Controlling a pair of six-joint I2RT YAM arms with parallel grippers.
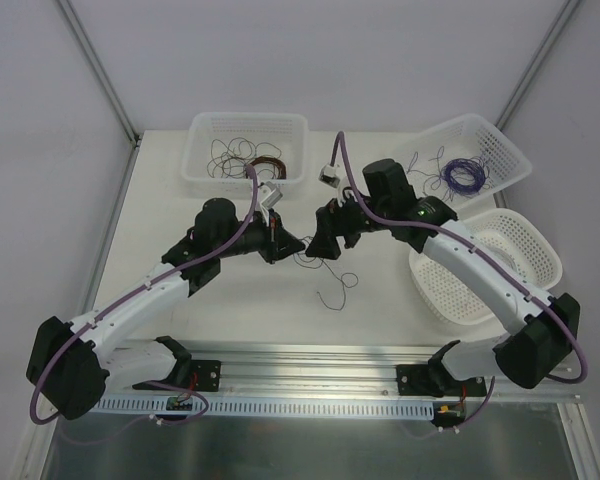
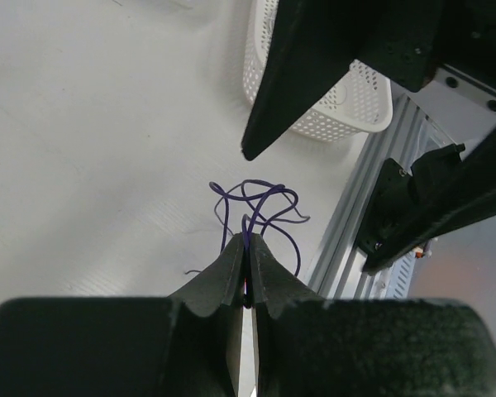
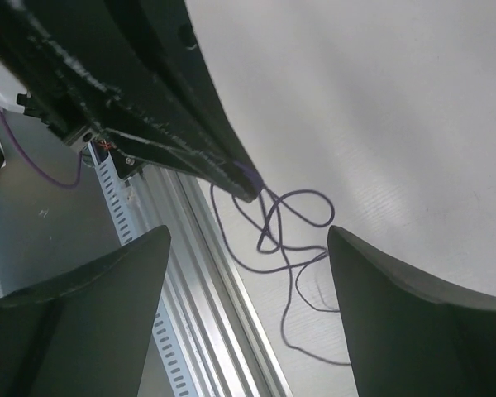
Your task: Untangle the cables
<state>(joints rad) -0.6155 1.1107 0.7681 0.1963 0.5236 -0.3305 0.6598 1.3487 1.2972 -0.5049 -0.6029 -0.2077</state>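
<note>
No readable text, labels, brands, numbers or signs anywhere.

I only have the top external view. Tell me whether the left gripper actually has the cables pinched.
Observer: Yes. The left wrist view shows the left gripper shut on a purple strand of the cables, right at its fingertips.
Operator: Now report the right gripper's state.
Observer: Its own wrist view shows the right gripper open. The jaws are spread wide either side of the loops, and the loops touch neither jaw.
</note>
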